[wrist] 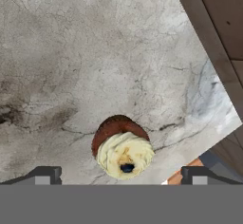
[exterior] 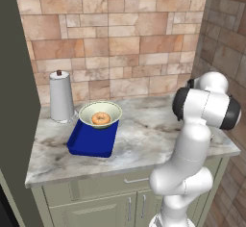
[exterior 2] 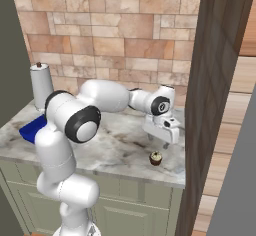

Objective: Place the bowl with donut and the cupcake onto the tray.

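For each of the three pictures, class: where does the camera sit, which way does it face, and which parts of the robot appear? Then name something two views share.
Left base view: behind the arm on its left, facing the counter; bowl with donut sits on the tray; arm at lower right.
Right base view: behind on the right; arm from lower left, open gripper above the cupcake.
Hand view: looking down along the gripper at the cupcake.
Shared: right base and hand views both show the cupcake.

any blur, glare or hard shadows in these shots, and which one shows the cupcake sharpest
Hand view: cupcake largest and sharpest, no glare, barely any shadow beneath it. Right base view: cupcake small and soft, a faint shadow on the counter. Left base view: even, flat light, slightly soft; bowl and tray read clearly.
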Available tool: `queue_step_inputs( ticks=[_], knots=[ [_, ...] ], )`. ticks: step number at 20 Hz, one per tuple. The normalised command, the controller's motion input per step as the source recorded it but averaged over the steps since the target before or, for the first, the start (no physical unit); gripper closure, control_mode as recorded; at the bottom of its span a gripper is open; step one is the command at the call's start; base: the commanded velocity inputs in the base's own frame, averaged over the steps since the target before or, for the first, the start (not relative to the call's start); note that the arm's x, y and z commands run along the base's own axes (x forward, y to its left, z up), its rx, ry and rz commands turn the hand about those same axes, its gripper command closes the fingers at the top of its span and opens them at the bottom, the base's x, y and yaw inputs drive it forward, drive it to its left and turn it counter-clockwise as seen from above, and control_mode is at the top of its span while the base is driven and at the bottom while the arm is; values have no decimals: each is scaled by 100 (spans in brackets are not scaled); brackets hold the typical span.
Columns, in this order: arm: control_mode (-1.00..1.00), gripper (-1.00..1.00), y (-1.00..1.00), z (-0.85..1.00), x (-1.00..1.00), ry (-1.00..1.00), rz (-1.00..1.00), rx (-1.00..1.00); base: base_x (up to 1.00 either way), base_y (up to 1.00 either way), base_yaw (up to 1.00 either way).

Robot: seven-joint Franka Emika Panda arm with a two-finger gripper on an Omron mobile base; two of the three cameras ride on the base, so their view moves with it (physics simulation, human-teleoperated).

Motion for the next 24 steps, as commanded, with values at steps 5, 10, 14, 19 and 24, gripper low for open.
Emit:
queue_step_inputs(
  ticks=[5,10,14,19,24],
  knots=[
    [-100,-100,0,-17,0,-3,-1,0,0,0,0],
    [-100,-100,1,-15,-23,0,-8,0,0,0,0],
    [-100,-100,8,-14,-21,2,-10,0,0,0,0],
    [-100,-100,18,-13,-8,3,-12,0,0,0,0],
    [-100,-100,2,-18,-4,2,-10,0,0,0,0]
  ],
)
